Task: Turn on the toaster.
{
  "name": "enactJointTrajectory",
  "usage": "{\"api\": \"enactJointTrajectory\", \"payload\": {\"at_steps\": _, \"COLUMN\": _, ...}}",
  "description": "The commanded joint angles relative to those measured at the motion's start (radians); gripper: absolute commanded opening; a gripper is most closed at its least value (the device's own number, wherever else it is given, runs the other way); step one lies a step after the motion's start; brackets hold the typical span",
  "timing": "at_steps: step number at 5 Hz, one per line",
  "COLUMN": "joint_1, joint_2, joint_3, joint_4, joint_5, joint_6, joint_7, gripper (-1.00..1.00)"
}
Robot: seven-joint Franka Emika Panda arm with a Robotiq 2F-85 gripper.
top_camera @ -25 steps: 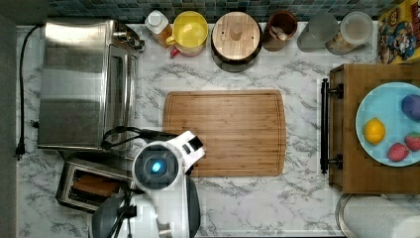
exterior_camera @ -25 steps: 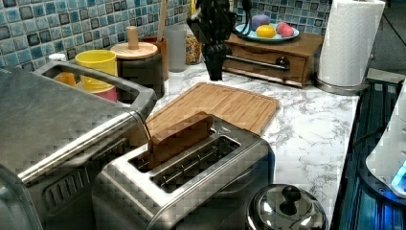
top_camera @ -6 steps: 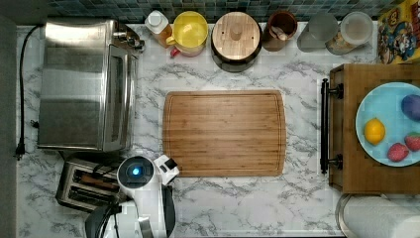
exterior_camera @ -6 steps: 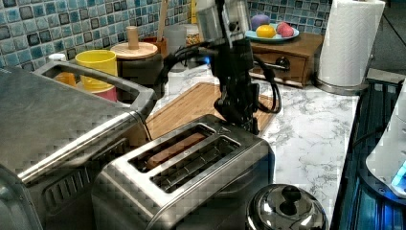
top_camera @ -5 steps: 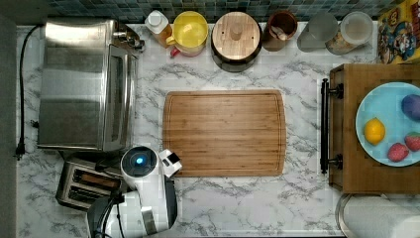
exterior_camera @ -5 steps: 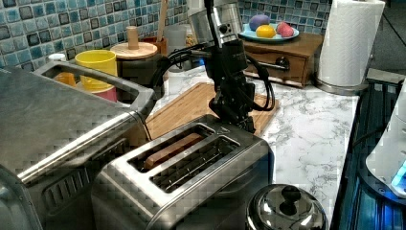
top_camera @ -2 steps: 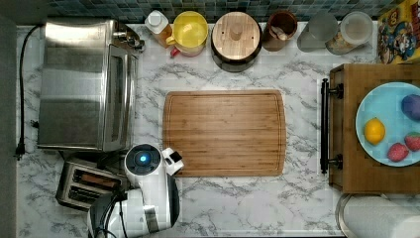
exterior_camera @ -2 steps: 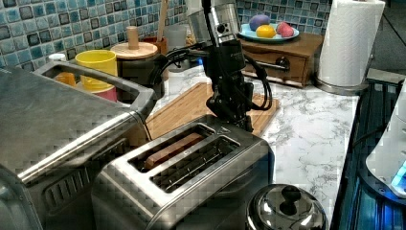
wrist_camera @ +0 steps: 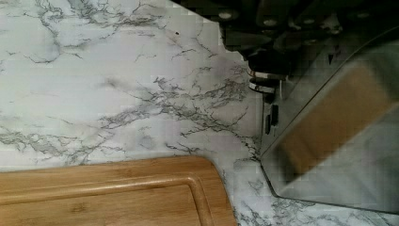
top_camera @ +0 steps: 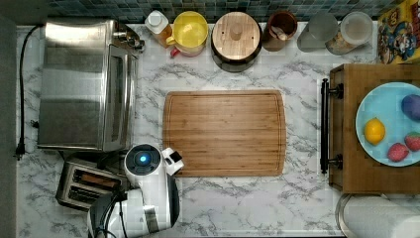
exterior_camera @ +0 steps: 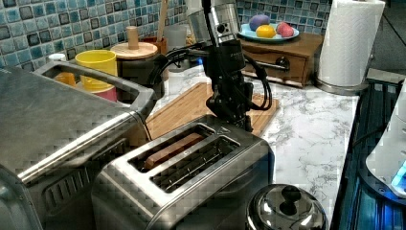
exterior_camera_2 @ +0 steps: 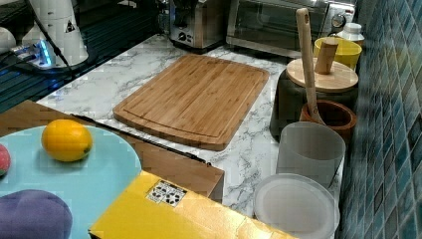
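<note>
The toaster [top_camera: 84, 182] is a small shiny steel one, standing at the top view's lower left beside the big toaster oven. In the left view, brown bread [exterior_camera: 173, 146] sits low in one of the toaster's [exterior_camera: 191, 177] two long slots. My gripper [exterior_camera: 235, 120] hangs tilted at the toaster's far end, close against it, and hides the side lever there. From above, my arm [top_camera: 143, 161] with its blue light covers that end. The wrist view has the toaster's mirror-like side [wrist_camera: 339, 146] next to dark gripper parts.
The large steel toaster oven [top_camera: 84, 84] stands right beside the toaster. A bamboo cutting board [top_camera: 225, 133] lies just past my gripper. Jars and a yellow mug [top_camera: 190, 30] line the tiled wall. A steel lid [exterior_camera: 287, 207] and a paper towel roll [exterior_camera: 352, 43] are nearby.
Five seconds ago the bread stood high and my gripper hung over the board. The bread has since dropped into the slot, and my gripper has held at the toaster's end, shifting only slightly in the last second.
</note>
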Motion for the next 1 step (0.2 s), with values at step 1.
{"api": "enactJointTrajectory", "payload": {"at_steps": 1, "joint_1": 0.004, "joint_2": 0.057, "joint_3": 0.009, "joint_4": -0.015, "joint_5": 0.022, "joint_6": 0.171, "joint_7": 0.011, "gripper": -1.00}}
